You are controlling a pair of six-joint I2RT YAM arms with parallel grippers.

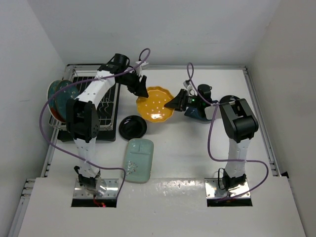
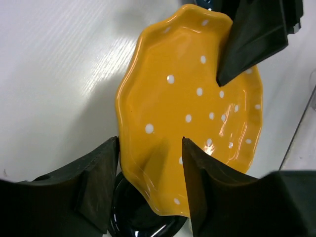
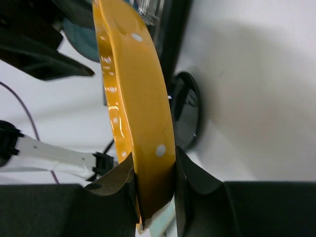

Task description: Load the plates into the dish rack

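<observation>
The yellow scalloped plate (image 1: pixel 156 104) with white dots is held tilted above the table's middle. My right gripper (image 1: pixel 177 101) is shut on its right rim; in the right wrist view both pads press the yellow plate (image 3: pixel 143 123) at the gripper (image 3: pixel 154 183). My left gripper (image 1: pixel 141 90) stands open at the plate's left rim. Its jaws straddle the yellow plate's (image 2: pixel 187 98) edge at the gripper (image 2: pixel 150 180), with a gap on the left side. The dish rack (image 1: pixel 106 111) at the left holds a grey-teal plate (image 1: pixel 58 95) upright.
A small black plate (image 1: pixel 132 127) lies beside the rack, below the yellow one. The pale mint tray (image 1: pixel 138 160) lies near the front. A dark blue plate (image 1: pixel 198 113) sits under my right wrist. White walls enclose the table.
</observation>
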